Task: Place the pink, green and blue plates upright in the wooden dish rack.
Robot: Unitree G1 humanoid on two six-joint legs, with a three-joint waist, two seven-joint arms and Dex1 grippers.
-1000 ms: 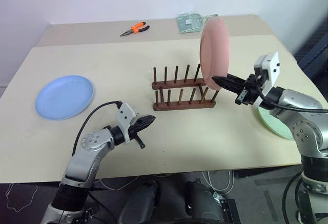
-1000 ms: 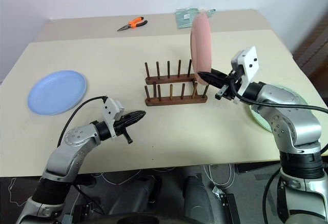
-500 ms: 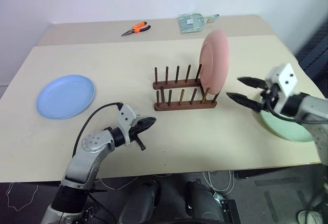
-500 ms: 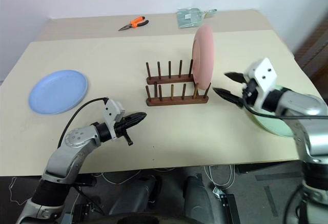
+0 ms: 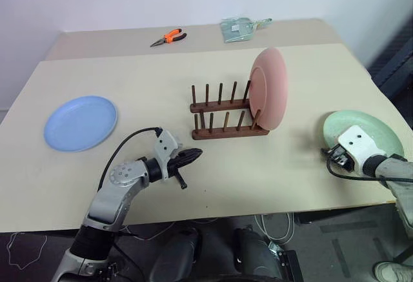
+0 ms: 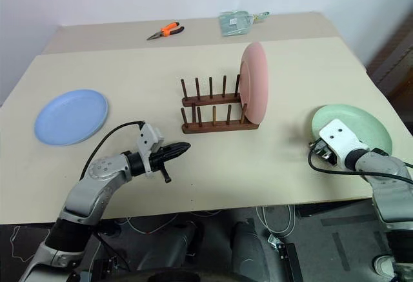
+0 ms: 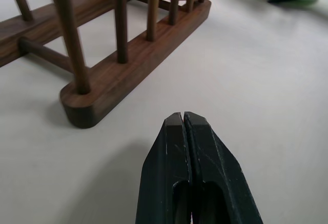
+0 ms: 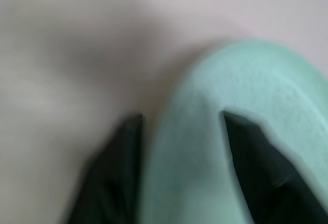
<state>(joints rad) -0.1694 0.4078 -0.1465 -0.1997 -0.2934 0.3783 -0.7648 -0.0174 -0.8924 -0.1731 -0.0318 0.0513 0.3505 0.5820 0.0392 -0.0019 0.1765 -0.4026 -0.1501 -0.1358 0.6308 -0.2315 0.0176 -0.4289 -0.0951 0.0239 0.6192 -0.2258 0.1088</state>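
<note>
The right gripper (image 8: 179, 183) straddled the pale mint green round plate's (image 5: 368, 130) near rim, jaws apart, not yet clamped.

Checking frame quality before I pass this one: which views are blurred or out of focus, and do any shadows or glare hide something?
Right wrist view: blurred, the green plate rim and dark fingers soft-edged. Left wrist view: sharp on the left gripper and near the wooden dish rack, softer farther off. Head views: even light, soft shadows on the table, no glare; the pink plate reads clearly.

Table (image 5: 129, 69): rack (image 5: 226, 117), blue plate (image 5: 80, 122), green plate (image 5: 368, 130), pliers (image 5: 169, 37).
</note>
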